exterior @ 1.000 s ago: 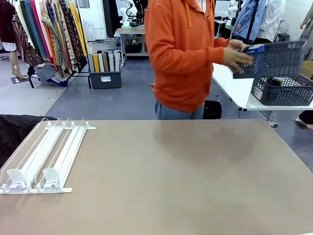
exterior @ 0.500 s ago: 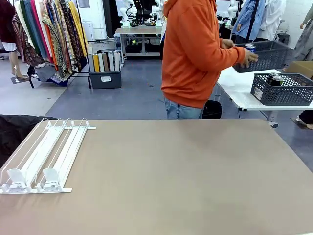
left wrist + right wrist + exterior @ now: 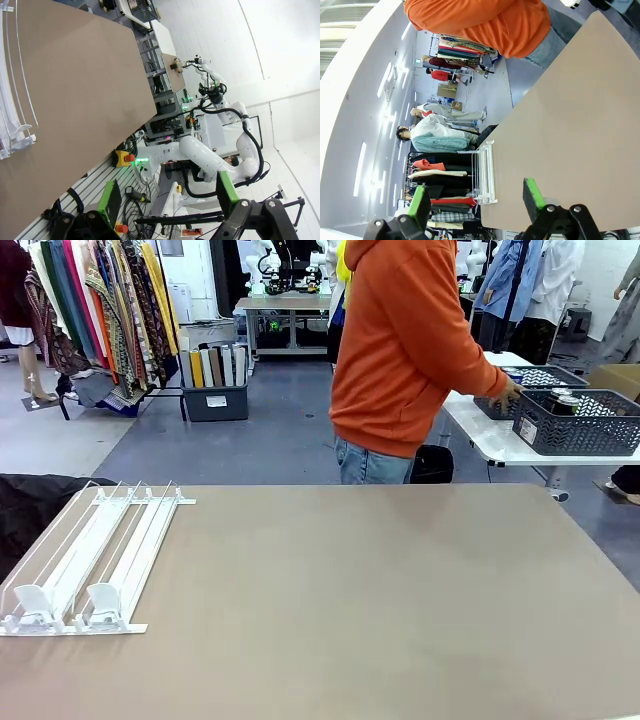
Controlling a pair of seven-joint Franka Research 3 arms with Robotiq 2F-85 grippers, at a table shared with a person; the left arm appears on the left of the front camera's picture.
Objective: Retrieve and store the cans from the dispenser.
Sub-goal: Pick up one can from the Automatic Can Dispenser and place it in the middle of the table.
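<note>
The dispenser (image 3: 88,560) lies at nine o'clock along the table (image 3: 380,610) edge, lanes bare. Cans (image 3: 560,400) sit in a basket (image 3: 580,425) at two o'clock, beyond the far edge. Left gripper (image 3: 167,202) and right gripper (image 3: 476,197) fingers are spread wide, holding nothing.

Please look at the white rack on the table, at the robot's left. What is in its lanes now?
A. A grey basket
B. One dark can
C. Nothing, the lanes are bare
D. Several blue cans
C: the rack lies on the table with only its white pusher tabs at the near end, and no can sits between its rails.
</note>
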